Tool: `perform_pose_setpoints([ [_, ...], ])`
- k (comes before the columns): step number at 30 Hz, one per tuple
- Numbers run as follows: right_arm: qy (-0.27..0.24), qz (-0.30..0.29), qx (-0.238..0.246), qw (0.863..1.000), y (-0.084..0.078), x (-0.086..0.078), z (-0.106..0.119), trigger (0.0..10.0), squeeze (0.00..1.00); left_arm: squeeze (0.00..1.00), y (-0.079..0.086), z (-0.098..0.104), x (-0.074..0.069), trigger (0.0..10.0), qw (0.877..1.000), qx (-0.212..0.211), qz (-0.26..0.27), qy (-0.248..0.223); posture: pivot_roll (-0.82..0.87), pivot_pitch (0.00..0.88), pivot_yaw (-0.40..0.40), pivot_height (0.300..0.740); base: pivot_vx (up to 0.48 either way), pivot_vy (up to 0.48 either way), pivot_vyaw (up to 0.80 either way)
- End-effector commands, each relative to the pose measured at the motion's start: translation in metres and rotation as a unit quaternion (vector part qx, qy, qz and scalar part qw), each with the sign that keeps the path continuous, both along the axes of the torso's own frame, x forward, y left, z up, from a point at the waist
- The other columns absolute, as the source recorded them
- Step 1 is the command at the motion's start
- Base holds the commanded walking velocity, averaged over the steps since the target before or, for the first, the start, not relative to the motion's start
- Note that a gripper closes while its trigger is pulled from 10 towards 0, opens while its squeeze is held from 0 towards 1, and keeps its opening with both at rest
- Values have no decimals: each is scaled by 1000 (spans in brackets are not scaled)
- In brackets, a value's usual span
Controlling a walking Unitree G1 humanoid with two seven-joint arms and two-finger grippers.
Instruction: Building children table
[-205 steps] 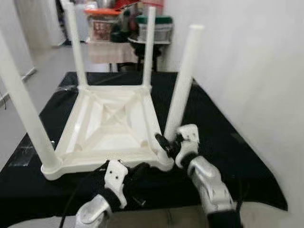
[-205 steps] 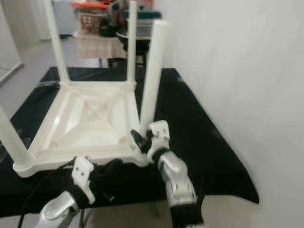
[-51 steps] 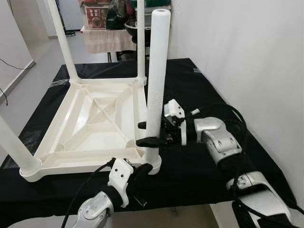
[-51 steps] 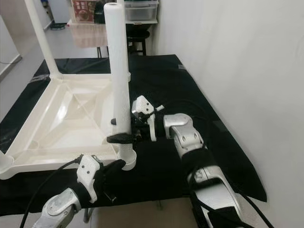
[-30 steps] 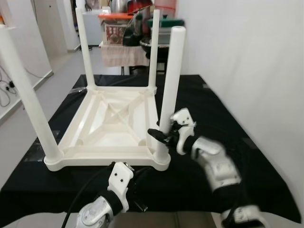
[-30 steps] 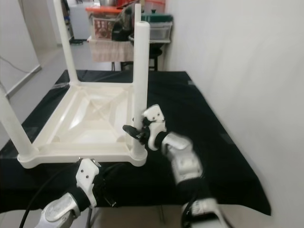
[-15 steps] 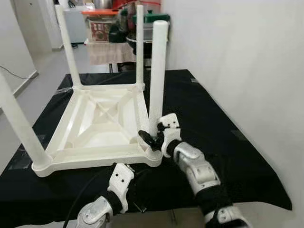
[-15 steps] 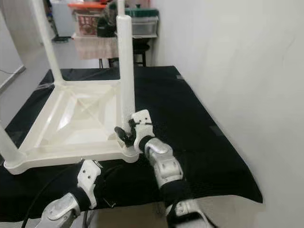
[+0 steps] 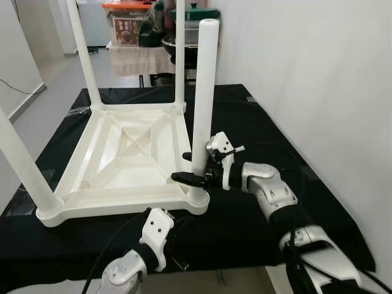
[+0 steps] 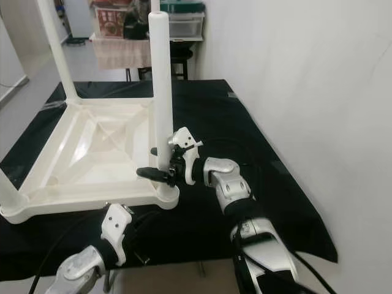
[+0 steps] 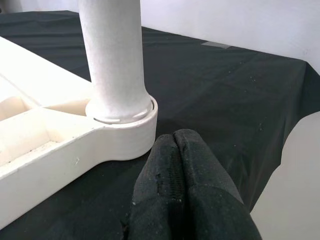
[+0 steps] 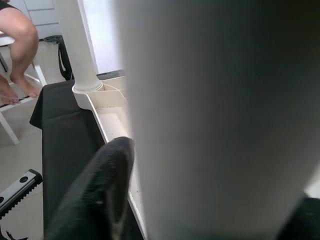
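While the white children table (image 9: 131,160) lies upside down across the middle of the frame on the black-draped table (image 9: 288,160), all 4 of its legs already stand up from the corner sockets: 1 at the upper left, 1 at the upper centre, 1 cut by the left edge, and the near leg (image 9: 203,98) just right of centre. Judging from that, the build looks close to finished; what seems left is seating or tightening this last leg and then turning the piece onto its feet.

At centre-right of the left eye view, the right pincer (image 9: 190,168) reaches in from the right and has its 2 black fingers around the near leg low down, just above the socket (image 11: 121,131). The right wrist view backs this up, with a finger (image 12: 97,195) lying close against the pale shaft, so the pincer reads as pinching the leg.

At the bottom centre, the left pincer (image 11: 175,145) sits at the table's front edge, fingers pressed together and holding nothing, near the corner socket but apart from it. In the left wrist view the leg's base appears to sit inside its collar, though whether it is fully home cannot be told.
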State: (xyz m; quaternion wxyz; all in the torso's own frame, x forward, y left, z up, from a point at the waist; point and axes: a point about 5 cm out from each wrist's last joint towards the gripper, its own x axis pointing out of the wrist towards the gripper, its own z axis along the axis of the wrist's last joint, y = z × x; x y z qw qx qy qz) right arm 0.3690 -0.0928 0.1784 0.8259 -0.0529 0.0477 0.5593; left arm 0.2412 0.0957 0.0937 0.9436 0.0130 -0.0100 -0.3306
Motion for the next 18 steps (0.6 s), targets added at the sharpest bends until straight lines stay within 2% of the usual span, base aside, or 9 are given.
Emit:
perform_pose_setpoints([
  [1,8,1,-1,1000,0,1,-3,0,0,0,-2,-2,0,10000,1000,3,-1,0,30,0,-73,740,0,0,0],
  [10,17,-41,-7,999,-22,-5,-23,0,0,0,-2,-2,0,10000,1000,1,0,1,6,0,-62,740,0,0,0],
  [12,21,-62,-14,998,-28,-9,-31,0,0,0,-1,-2,0,10000,1000,1,1,1,0,0,-59,740,0,0,0],
  [13,35,-130,-28,991,-31,-17,-51,0,0,0,1,-3,-1,10000,1000,-1,5,3,-5,0,-55,740,0,0,0],
  [14,35,-130,-28,991,-31,-17,-51,0,0,0,1,-3,-1,10000,1000,-1,5,3,-5,0,-55,740,0,0,0],
  [15,68,-334,-2,940,-28,-19,-67,0,0,0,4,-3,0,10000,1000,-2,11,7,-15,0,-43,740,0,0,0],
  [16,68,-334,-2,940,-28,-19,-67,0,0,0,4,-3,0,10000,1000,-2,11,7,-15,0,-43,740,0,0,0],
  [17,106,-397,-4,912,-14,-34,-82,0,0,0,6,-3,1,10000,1000,-4,18,12,-20,0,-28,740,0,0,0],
  [18,126,-414,12,901,3,-45,-86,0,0,0,8,-3,3,10000,1000,-5,25,16,-20,0,-25,740,0,0,0],
])
